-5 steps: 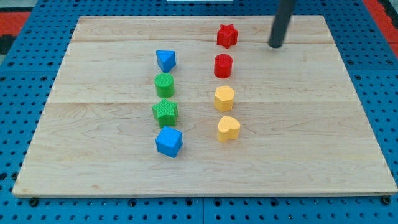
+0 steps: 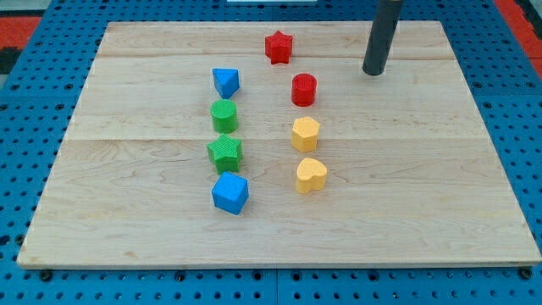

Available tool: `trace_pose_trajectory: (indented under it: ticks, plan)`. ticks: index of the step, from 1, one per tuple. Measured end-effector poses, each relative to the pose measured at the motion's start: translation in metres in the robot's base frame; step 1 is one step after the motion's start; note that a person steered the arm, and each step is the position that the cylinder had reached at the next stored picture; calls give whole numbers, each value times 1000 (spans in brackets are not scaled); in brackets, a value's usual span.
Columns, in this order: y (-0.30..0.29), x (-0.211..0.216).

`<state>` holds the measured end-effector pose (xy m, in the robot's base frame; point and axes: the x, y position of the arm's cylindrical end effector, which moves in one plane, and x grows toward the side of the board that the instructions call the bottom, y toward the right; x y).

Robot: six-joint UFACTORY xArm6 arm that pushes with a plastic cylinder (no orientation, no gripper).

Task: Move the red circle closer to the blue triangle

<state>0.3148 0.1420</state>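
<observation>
The red circle (image 2: pixel 304 89) stands on the wooden board, right of centre in the upper half. The blue triangle (image 2: pixel 225 82) stands to its left, only slightly higher, with a wide gap between them. My tip (image 2: pixel 373 71) rests on the board to the right of the red circle and slightly above it, apart from it by roughly two block widths. It touches no block.
A red star (image 2: pixel 278 47) sits near the view's top. A green circle (image 2: pixel 223 113), a green star-like block (image 2: pixel 225 152) and a blue cube (image 2: pixel 229 192) line up below the blue triangle. A yellow hexagon (image 2: pixel 305 134) and a yellow heart (image 2: pixel 311 174) lie below the red circle.
The red star has shifted to the view's left and slightly up. My tip has moved a little down, toward the red circle's level. The other blocks have not moved.
</observation>
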Motion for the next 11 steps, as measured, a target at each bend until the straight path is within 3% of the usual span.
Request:
trace_pose_trajectory:
  ticks: [2, 3, 5, 6, 7, 10, 11]
  plan:
    - [-32, 58]
    - [-63, 59]
    - [-26, 31]
    - [-43, 24]
    - [-67, 24]
    - [-31, 25]
    - [-52, 37]
